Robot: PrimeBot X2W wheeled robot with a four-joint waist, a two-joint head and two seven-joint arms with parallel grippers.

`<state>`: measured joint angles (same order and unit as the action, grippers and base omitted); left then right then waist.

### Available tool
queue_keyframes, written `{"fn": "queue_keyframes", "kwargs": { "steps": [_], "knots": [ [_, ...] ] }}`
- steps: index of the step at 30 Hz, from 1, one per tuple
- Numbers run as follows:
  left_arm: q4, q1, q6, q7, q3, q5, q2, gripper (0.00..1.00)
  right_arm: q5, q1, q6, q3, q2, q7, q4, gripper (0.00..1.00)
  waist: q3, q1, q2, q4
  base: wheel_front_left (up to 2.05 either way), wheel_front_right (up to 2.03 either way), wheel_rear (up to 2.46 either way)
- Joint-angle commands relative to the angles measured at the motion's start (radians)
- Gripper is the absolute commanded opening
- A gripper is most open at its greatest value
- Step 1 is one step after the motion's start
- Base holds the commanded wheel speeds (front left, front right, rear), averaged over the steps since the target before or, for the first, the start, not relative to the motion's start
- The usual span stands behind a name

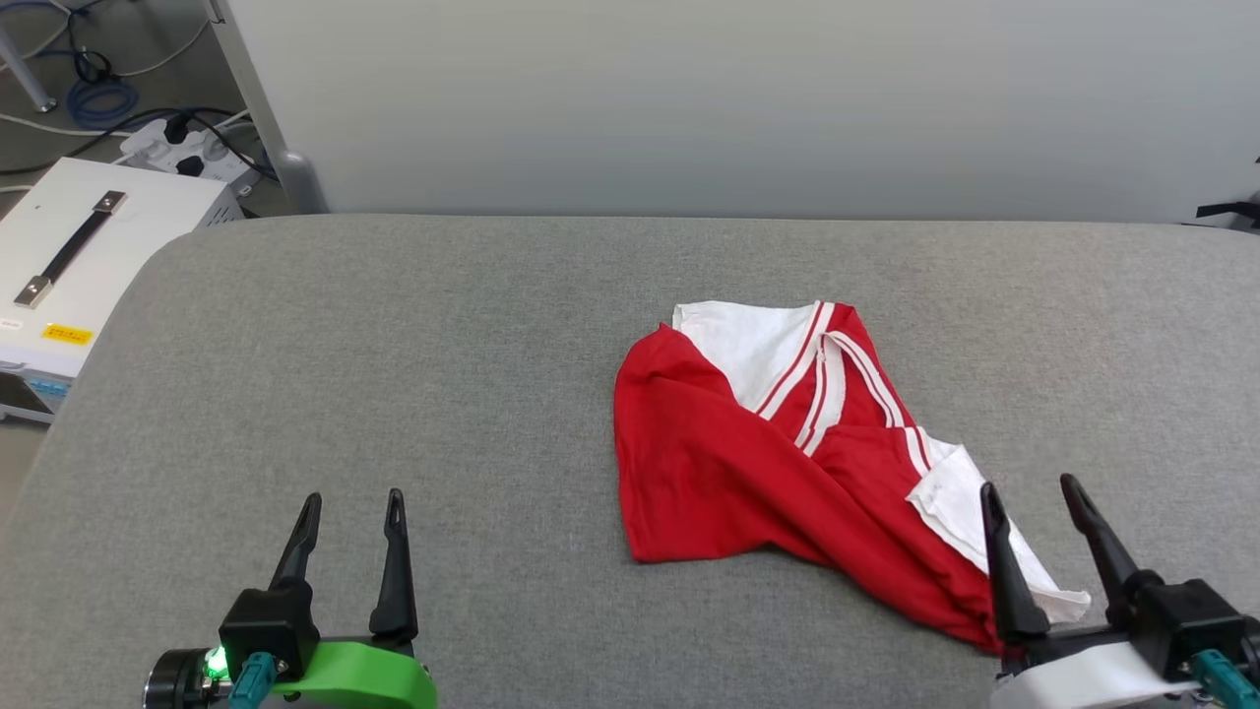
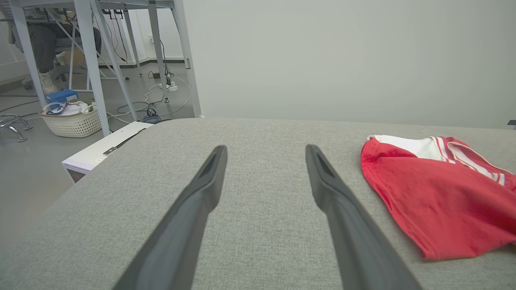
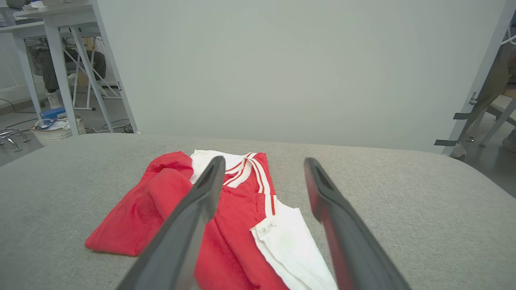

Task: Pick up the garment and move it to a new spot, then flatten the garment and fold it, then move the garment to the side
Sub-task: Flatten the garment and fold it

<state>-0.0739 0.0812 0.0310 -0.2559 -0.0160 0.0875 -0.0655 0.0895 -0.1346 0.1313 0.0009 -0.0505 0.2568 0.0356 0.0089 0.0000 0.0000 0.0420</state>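
While garment lies crumpled on table, left fingers, right fingers apart, empty; basket holds white, blue items.

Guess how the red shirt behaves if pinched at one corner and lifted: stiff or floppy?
Likely floppy: the garment lies in soft overlapping folds, so the rest would probably hang and drag. Probably light: the fabric looks thin and lies nearly flat. A push would likely bunch it, since the table cover looks textured.
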Motion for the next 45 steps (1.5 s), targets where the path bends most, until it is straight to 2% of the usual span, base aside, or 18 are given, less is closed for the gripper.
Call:
{"fn": "queue_keyframes", "kwargs": {
  "steps": [1,9,15,17,22,26,33,39,45],
  "knots": [
    [0.0,0.005,0.006,-0.006,-0.005,-0.008,0.006,1.0,-0.005,0.03,-0.001,-0.012,-0.011,0.005,0.014,1.0,0.004,0.0,0.0,-0.001,0.0,0.0,0.0],
    [-0.002,-0.024,0.012,-0.006,0.0,-0.014,0.012,1.0,0.027,0.185,-0.001,-0.057,-0.136,0.005,0.097,1.0,0.029,0.0,0.0,0.002,0.0,0.0,0.0],
    [-0.001,-0.035,0.014,-0.006,-0.003,-0.016,0.014,1.0,0.115,0.267,-0.001,0.063,-0.327,-0.005,0.033,1.0,0.043,0.0,0.0,-0.001,0.0,0.0,0.0],
    [0.001,-0.037,0.013,-0.006,-0.005,-0.017,0.014,1.0,0.162,0.293,-0.001,0.126,-0.395,-0.053,0.017,1.0,0.048,0.0,0.0,-0.003,0.0,0.0,0.0],
    [0.004,-0.045,0.013,-0.006,-0.009,-0.019,0.015,1.0,0.323,0.341,-0.001,0.309,-0.552,-0.286,0.015,1.0,0.069,0.0,0.0,-0.008,0.0,0.0,0.0],
    [0.007,-0.06,0.014,-0.006,-0.006,-0.019,0.015,1.0,0.419,0.365,-0.001,0.414,-0.635,-0.463,0.01,1.0,0.091,0.0,0.0,-0.006,0.0,0.0,0.0],
    [0.011,-0.088,0.011,-0.006,0.005,-0.011,0.015,1.0,0.521,0.391,-0.001,0.512,-0.695,-0.683,-0.042,1.0,0.144,0.0,0.0,0.012,0.0,0.0,0.0],
    [0.013,-0.117,0.004,-0.006,0.018,-0.002,0.015,1.0,0.527,0.421,-0.001,0.59,-0.7,-0.72,-0.11,1.0,0.203,0.0,0.0,0.04,0.0,0.0,0.0],
    [0.009,-0.137,-0.004,-0.006,0.029,0.007,0.015,1.0,0.533,0.443,-0.001,0.703,-0.67,-0.702,-0.234,1.0,0.237,0.0,0.0,0.061,0.0,0.0,0.0]
  ]
}}
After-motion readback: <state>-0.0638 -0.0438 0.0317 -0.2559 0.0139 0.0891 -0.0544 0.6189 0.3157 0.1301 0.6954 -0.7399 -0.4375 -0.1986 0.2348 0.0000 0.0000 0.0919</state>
